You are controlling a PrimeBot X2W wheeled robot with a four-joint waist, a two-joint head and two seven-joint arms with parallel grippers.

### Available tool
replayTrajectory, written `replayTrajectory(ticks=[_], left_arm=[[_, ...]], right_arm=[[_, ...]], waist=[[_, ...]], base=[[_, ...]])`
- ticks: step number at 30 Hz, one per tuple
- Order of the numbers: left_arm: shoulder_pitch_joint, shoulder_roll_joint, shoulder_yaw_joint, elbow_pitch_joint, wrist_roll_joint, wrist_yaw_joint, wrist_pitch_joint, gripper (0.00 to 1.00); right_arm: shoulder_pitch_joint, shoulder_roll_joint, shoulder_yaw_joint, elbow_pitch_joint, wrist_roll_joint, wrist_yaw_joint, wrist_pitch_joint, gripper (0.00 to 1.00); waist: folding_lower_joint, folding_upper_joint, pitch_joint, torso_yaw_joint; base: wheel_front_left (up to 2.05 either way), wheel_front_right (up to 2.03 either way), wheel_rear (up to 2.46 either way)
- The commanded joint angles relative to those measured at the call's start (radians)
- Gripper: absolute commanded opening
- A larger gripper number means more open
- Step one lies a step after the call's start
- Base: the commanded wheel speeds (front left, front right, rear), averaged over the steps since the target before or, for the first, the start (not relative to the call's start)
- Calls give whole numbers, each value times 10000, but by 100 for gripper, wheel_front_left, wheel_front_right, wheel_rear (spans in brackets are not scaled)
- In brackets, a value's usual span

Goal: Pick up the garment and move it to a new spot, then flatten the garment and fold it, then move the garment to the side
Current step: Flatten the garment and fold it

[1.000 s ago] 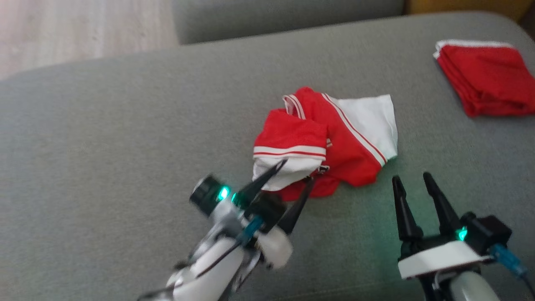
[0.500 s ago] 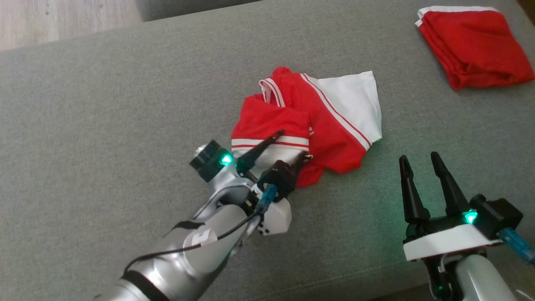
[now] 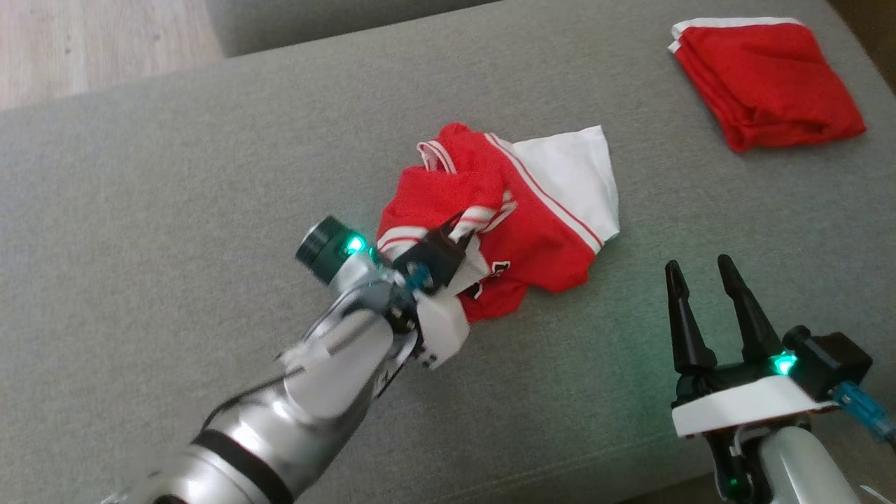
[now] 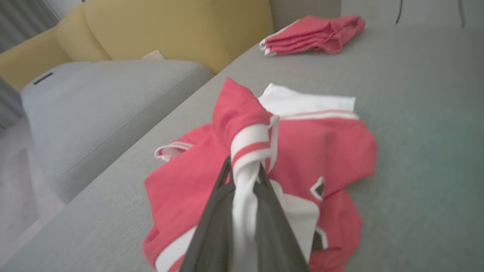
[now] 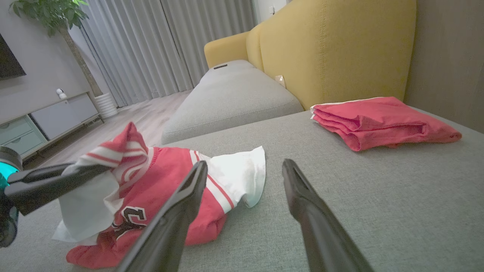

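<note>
A grey fabric seat [image 3: 175,196] spreads across the whole work area. Nearest, at the lower right of the head view, the right gripper [image 3: 698,264] hovers over bare fabric with its 2 dark fingers spread apart and nothing between them. It is near the garment [image 3: 553,217] but clear of it.

A little further in, the left gripper [image 3: 456,229] reaches in from the lower left. Its fingers are clenched on a white, red-striped fold at the garment's near-left edge. In the left wrist view that fold runs up between the 2 fingers and stands raised above the rest of the cloth.

The garment is a crumpled red and white piece lying around the middle of the seat, ahead of both grippers. A flat white panel sticks out on its far right side, and a black and white patch shows on the red near its front edge. Apart from the pinched fold, it rests on the seat.

Well beyond it, toward the seat's far right corner, lies a neatly folded red pile [image 3: 763,77] with a white edge.

Further back sits a second grey cushion [image 5: 234,98] beside a yellow backrest [image 5: 332,45]. Past these are a pale wood floor [image 3: 91,42], a low cabinet [image 5: 56,117], grey curtains [image 5: 151,49] and a plant [image 5: 49,15].
</note>
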Motion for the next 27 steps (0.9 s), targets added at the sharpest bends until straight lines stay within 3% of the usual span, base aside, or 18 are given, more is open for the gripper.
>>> replayTrajectory(ticks=[1,6,11,15,19,23,27], left_arm=[[-726,16,456,-532,-391,-196,-109,0],[-1600,16,728,-1776,-2153,-1397,-4,0],[-2996,16,1074,-2948,-4099,-1688,45,0],[-4275,16,1505,-3370,-5668,-1365,-136,0],[-5294,16,2625,-3640,-7095,-635,-225,0],[-5122,16,3790,-3668,-7379,-133,-230,0],[-3624,16,4682,-3068,-7115,74,-232,0]], right_arm=[[-344,5,183,-260,53,65,-94,100],[-304,184,197,-218,27,65,-94,100],[-251,330,251,-161,28,65,-94,100],[-261,408,251,-135,51,65,-94,100],[-267,448,158,-149,49,65,-94,100],[-260,463,71,-173,19,65,-94,100],[-181,470,-34,-216,-23,65,-94,100]], waist=[[0,0,-113,-87],[0,0,-463,-414],[0,0,-702,-783],[0,0,-754,-991],[0,0,-727,-940],[0,0,-788,-736],[0,0,-882,-290]], base=[[0,0,0],[0,0,0],[0,0,0],[0,0,0],[0,0,0],[0,0,0],[0,0,0]])
